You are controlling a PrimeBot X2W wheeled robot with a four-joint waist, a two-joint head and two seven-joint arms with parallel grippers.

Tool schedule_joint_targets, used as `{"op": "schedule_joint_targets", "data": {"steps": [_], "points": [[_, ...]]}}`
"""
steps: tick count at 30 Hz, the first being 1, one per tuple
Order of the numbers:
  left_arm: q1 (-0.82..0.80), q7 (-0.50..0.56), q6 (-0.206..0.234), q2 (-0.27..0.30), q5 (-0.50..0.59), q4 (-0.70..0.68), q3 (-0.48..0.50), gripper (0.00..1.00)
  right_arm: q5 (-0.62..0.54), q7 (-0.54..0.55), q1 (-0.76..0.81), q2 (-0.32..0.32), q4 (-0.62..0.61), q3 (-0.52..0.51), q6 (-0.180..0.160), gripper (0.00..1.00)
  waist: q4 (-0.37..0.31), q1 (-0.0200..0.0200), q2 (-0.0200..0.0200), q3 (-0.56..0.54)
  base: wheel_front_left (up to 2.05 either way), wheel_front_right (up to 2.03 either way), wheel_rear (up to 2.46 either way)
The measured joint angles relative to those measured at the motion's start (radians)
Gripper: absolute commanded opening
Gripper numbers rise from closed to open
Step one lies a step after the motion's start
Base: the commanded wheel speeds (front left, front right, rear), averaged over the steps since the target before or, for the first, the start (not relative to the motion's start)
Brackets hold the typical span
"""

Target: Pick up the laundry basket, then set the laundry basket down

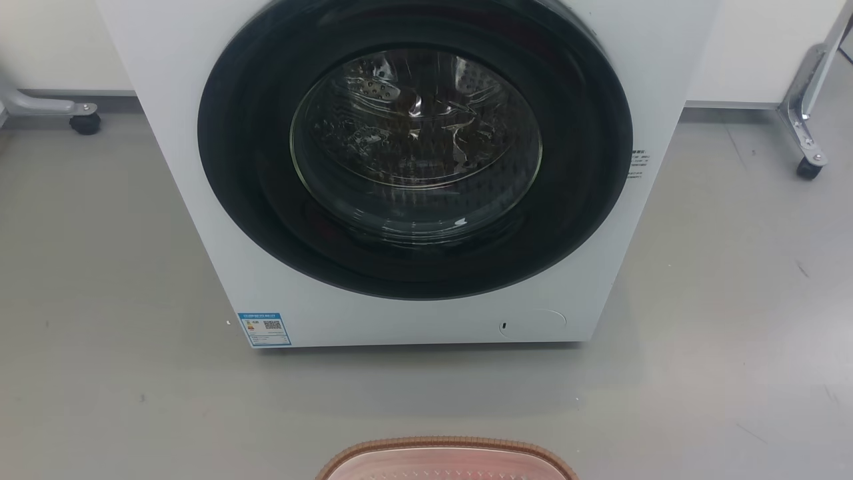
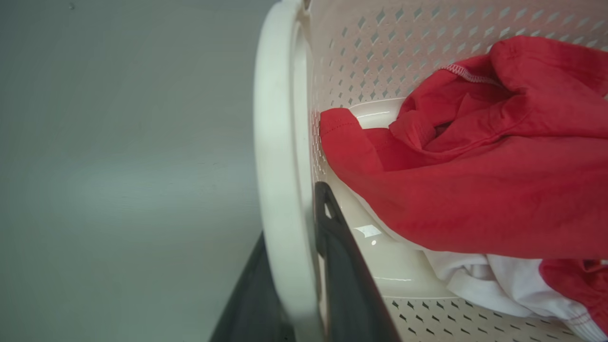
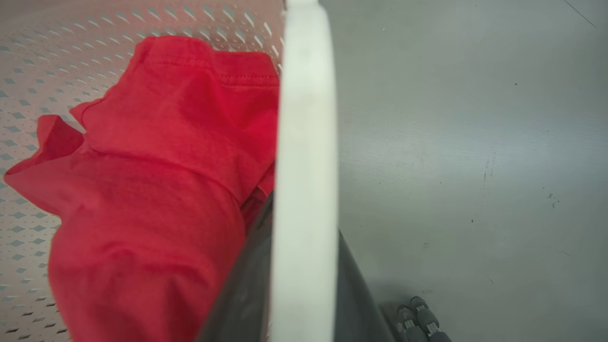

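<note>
The laundry basket shows its brown woven-look rim at the bottom edge of the head view, in front of the washer. In the left wrist view my left gripper has its two dark fingers on either side of the basket's white handle, shut on it. My right gripper grips the other white handle the same way. Inside the perforated cream walls lie red cloth and white cloth. Whether the basket rests on the floor cannot be told.
A white front-loading washer with its round dark door closed stands straight ahead on the grey floor. Metal frame legs on castors stand at the far left and far right. A white wall runs behind.
</note>
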Motion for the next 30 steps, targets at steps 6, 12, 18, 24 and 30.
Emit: {"op": "schedule_joint_targets", "data": {"steps": [6, 12, 18, 24, 30], "points": [[0.0, 0.001, 0.0, 0.0, -0.002, 0.001, -0.006, 0.0, 0.017, 0.0, 0.0, 0.0, 0.002, 0.01, 0.0, 0.0, 0.0, 0.0, 0.0, 0.002, 0.0, 0.0, 0.0], [0.0, 0.001, 0.0, 0.0, -0.021, 0.001, -0.014, 0.0, 0.019, -0.004, -0.001, 0.0, 0.003, 0.019, 0.0, 0.0, 0.001, 0.0, 0.0, 0.012, 0.0, 0.0, 0.0], [-0.004, -0.008, 0.001, 0.002, -0.028, -0.002, -0.013, 0.0, 0.03, -0.017, -0.015, -0.001, 0.004, 0.02, 0.0, 0.0, 0.0, 0.0, 0.0, 0.041, 0.0, 0.0, 0.0], [-0.057, -0.016, 0.01, 0.004, -0.033, -0.011, -0.004, 0.0, 0.032, -0.031, -0.076, -0.002, 0.003, 0.03, 0.0, 0.0, -0.001, 0.0, 0.0001, 0.087, 0.0, 0.0, 0.0], [-0.147, -0.037, 0.015, 0.008, -0.033, -0.022, 0.01, 0.0, 0.024, -0.052, -0.184, -0.008, 0.004, 0.027, 0.0, 0.0, -0.003, 0.0001, 0.0, 0.161, 0.0, 0.0, 0.0]]}}
